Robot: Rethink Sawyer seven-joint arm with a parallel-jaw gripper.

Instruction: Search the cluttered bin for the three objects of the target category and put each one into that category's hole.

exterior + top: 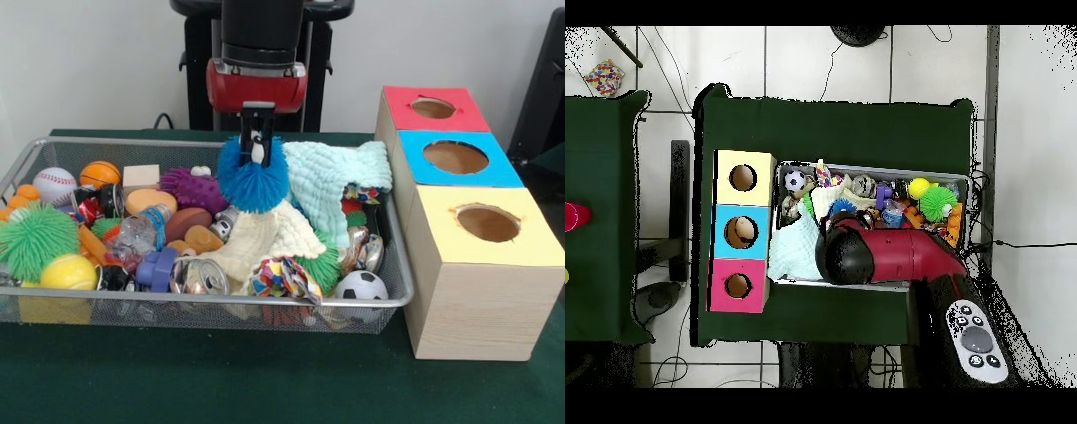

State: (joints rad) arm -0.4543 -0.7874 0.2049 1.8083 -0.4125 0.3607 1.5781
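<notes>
My gripper (257, 148) hangs over the middle of the wire bin (221, 301), shut on the top of a blue spiky ball (253, 184). The ball is lifted a little above the clutter. Other spiky balls lie in the bin: a green one (35, 237) at the left and a purple one (194, 187) behind the clutter. To the right stand three boxes with holes: red (433, 108), blue (455, 157) and yellow (485, 223). In the overhead view the arm (885, 255) hides the gripper; only a bit of the blue ball (842, 208) shows.
The bin also holds a mint cloth (335, 181), a cream cloth (265, 237), a baseball (55, 184), a basketball (100, 173), a tennis ball (68, 272), a soccer ball (360, 285), a can (201, 276) and a plastic bottle (141, 234).
</notes>
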